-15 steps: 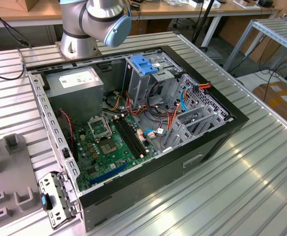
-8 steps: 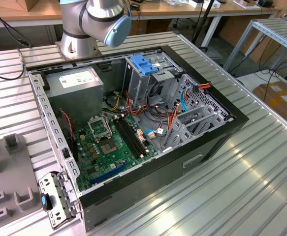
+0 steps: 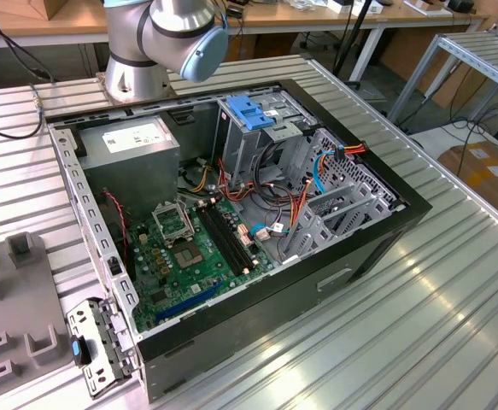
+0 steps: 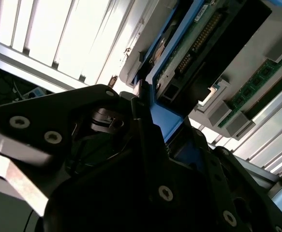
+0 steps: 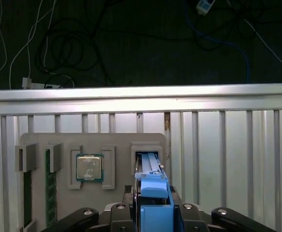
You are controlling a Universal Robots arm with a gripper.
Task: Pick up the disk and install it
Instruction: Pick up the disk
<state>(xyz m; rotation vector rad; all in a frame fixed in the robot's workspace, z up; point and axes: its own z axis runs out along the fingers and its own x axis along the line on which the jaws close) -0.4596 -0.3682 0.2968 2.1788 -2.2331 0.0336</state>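
On a ribbed aluminium table (image 3: pixel 454 290), well apart from the pincer, we see an open computer case (image 3: pixel 257 316) lying on its side with its boards and cables bared, and the base of the grey arm (image 3: pixel 167 38) standing at the case's far edge. A grey moulded tray (image 5: pixel 116 140) lies on the table directly beneath the pincer (image 5: pixel 154 215). In both wrist views the black fingers (image 4: pixel 145 135) are clamped on the disk (image 5: pixel 155 195), pressing on its blue carrier from either side. The disk stands on edge between them and reaches out past their tips to a narrow slot (image 5: pixel 149 153) in the tray. Whether that end rests in the slot or hangs just above it, we cannot tell. In the second wrist view its green circuit board and connector edge face us. Off to one side of the pincer, the tray holds a memory stick (image 5: pixel 49 193) and, nearer the disk, a square processor chip (image 5: pixel 89 168).
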